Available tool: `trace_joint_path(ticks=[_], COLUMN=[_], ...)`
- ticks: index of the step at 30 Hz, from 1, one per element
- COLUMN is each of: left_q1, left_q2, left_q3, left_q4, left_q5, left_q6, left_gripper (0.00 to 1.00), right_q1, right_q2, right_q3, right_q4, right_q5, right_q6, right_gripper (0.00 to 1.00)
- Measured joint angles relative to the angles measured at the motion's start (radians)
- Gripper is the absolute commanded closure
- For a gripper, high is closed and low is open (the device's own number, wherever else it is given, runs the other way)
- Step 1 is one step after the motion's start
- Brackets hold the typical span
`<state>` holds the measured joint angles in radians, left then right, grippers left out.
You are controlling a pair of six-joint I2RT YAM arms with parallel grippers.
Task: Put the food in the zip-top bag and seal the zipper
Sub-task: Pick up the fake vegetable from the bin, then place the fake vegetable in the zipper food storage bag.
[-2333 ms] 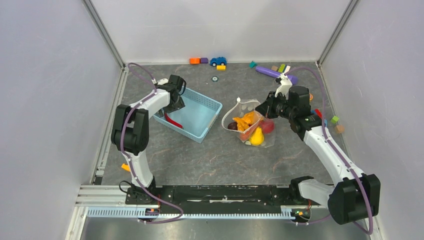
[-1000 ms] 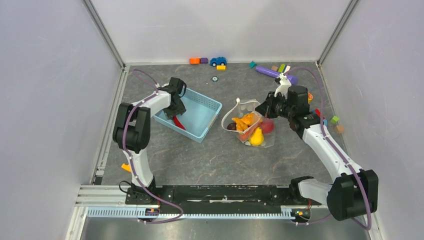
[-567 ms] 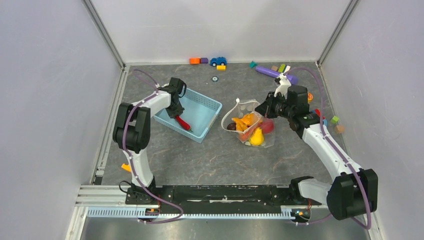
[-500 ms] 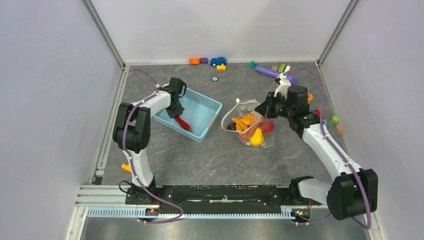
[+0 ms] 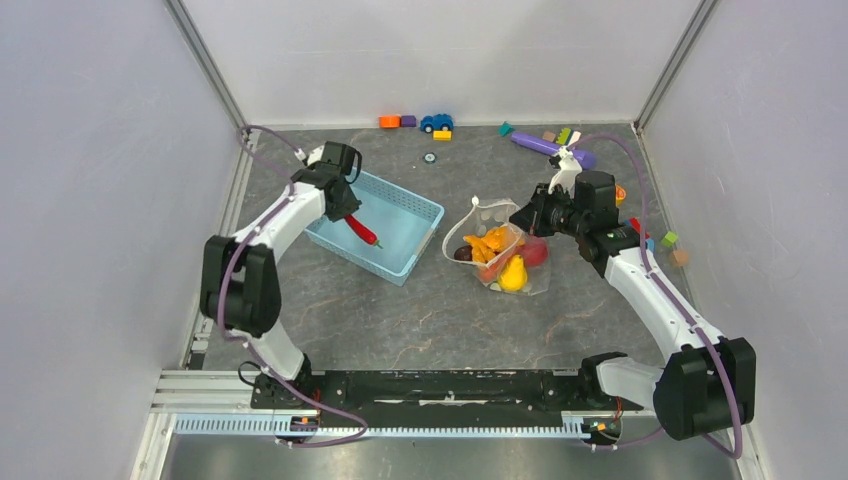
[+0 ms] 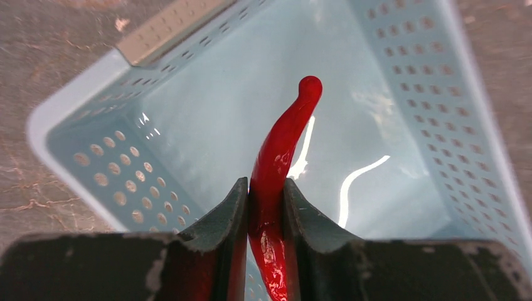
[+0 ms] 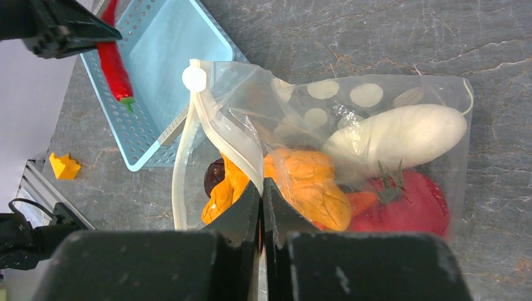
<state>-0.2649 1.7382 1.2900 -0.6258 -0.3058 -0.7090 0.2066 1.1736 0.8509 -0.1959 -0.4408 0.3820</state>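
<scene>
A red chili pepper (image 6: 282, 144), a piece of the food, hangs above the light-blue basket (image 6: 408, 81), and my left gripper (image 6: 265, 188) is shut on it. From above, the chili (image 5: 362, 230) is over the basket's left part. The zip-top bag (image 7: 376, 94) lies right of the basket with its mouth held up and open. My right gripper (image 7: 261, 185) is shut on the zipper strip (image 7: 219, 135), below the white slider (image 7: 194, 79). Inside the bag lie a white radish (image 7: 401, 135), a red tomato (image 7: 408, 204), orange pieces (image 7: 307, 182) and a dark maroon piece (image 7: 214, 175).
Toy blocks and a blue car (image 5: 436, 122) line the back wall, with a purple cylinder (image 5: 540, 145) beside them. More blocks (image 5: 668, 240) sit by the right wall. A small yellow block (image 7: 64, 166) lies near the left rail.
My left gripper closed on the red chili in the basket and raised it, the arm swinging up and back. The right arm and the bag have stayed put.
</scene>
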Motion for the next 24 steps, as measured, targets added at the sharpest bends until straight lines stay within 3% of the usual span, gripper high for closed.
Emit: trace_joint_path(ticks=[5,11,24], left_q1=[-0.035,-0.211,-0.483], left_q2=[-0.144,-0.261,-0.286], left_q3=[0.000,0.023,0.042], left_q4=[0.005,0.058,0.285], left_q5=[-0.042,-0.167,-0.192], left_q6=[0.000,0.045,0.130], left_gripper=[0.98,0.98,0.98], right_q1=[0.000,0.000,0.000], right_q2=[0.000,-0.003,-0.053], right_q3=[0.000,0.000,0.000], right_q4=[0.000,0.000,0.011], right_q5=[0.000,-0.005,-0.040], right_q6=[0.006,0.011,0.036], right_gripper=[0.95,0.95,0.95])
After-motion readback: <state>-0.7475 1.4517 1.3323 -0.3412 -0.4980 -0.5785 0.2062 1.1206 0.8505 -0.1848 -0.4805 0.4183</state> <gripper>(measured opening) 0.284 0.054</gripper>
